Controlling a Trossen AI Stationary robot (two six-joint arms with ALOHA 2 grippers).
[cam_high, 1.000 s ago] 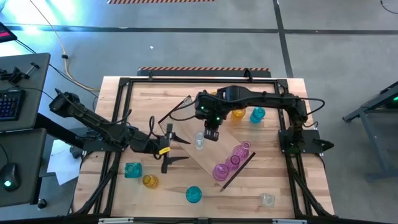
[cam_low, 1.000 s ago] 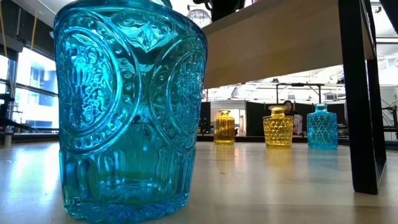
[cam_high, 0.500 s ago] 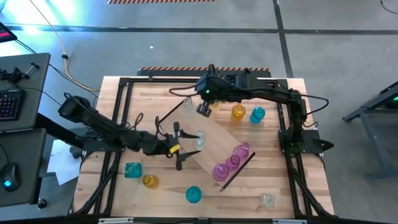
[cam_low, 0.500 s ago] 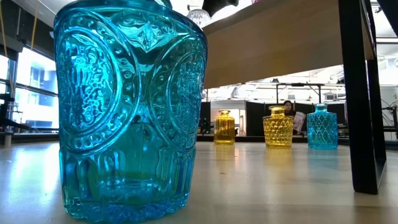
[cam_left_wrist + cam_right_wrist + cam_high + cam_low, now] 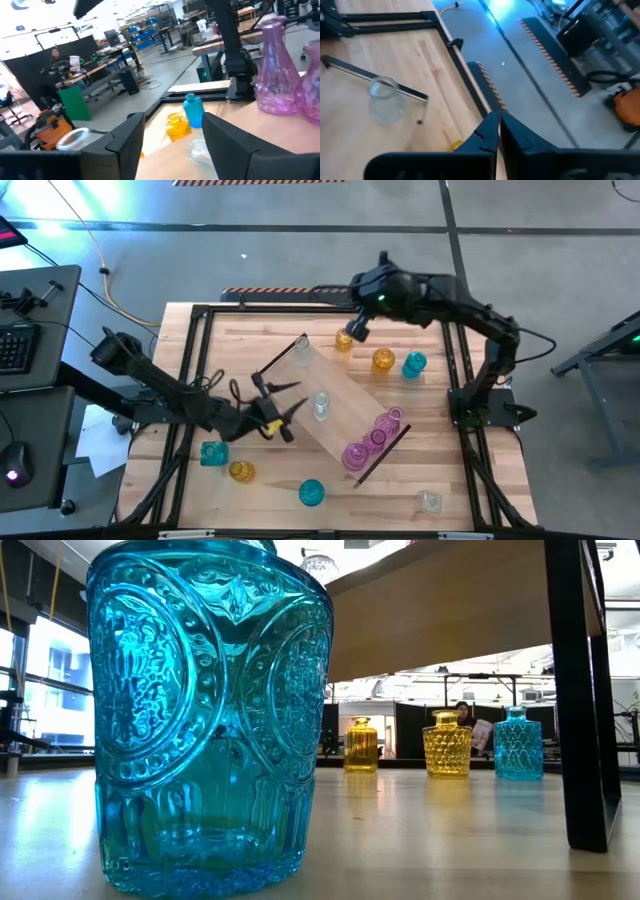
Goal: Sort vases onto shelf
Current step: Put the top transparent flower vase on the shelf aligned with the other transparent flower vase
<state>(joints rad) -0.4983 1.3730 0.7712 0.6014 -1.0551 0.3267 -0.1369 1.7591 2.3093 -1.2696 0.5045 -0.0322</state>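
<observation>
You're in a big open lab or workshop: concrete floor (image 5: 300,260), rows of workbenches (image 5: 165,32), a keyboard (image 5: 15,345) nearby.

Striped wooden tabletop (image 5: 250,345) carrying the long shelf (image 5: 345,408) laid diagonally, clear vase (image 5: 321,406) just beside the left gripper (image 5: 285,408), three pink vases (image 5: 372,439) farther along. Amber vases (image 5: 383,360) and a teal vase (image 5: 413,364) on bare wood near the right gripper (image 5: 355,330).

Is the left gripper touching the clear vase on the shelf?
Apart. In the high view, bare shelf shows between the open left gripper and the clear vase.
</observation>
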